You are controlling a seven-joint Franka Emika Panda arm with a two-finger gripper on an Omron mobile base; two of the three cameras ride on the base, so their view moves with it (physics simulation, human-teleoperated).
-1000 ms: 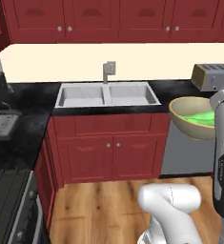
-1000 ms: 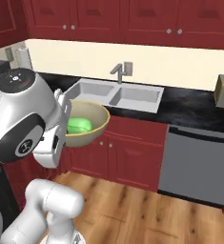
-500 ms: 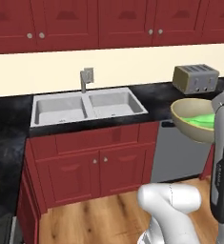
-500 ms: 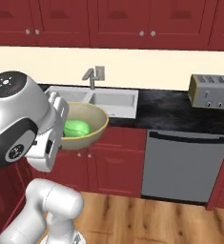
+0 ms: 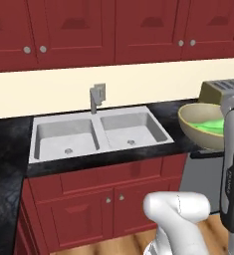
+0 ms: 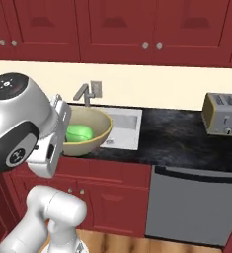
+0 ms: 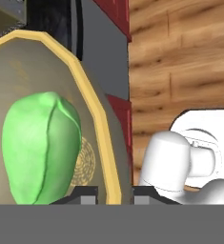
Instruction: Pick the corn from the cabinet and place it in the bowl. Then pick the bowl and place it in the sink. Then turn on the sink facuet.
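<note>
End effector [image 7: 114, 194] pinches bowl [image 7: 32, 90] rim; corn [image 7: 41, 147] inside.

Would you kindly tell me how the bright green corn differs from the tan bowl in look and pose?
The bright green corn is small, elongated and lumpy; the tan bowl is round, shallow, wider and smooth-rimmed. The corn lies inside the bowl, while the bowl is clamped at its rim by the gripper. Both are held off the counter.

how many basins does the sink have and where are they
2. The sink has a left basin and a right basin, side by side, with the faucet behind the divider. No others visible.
</note>
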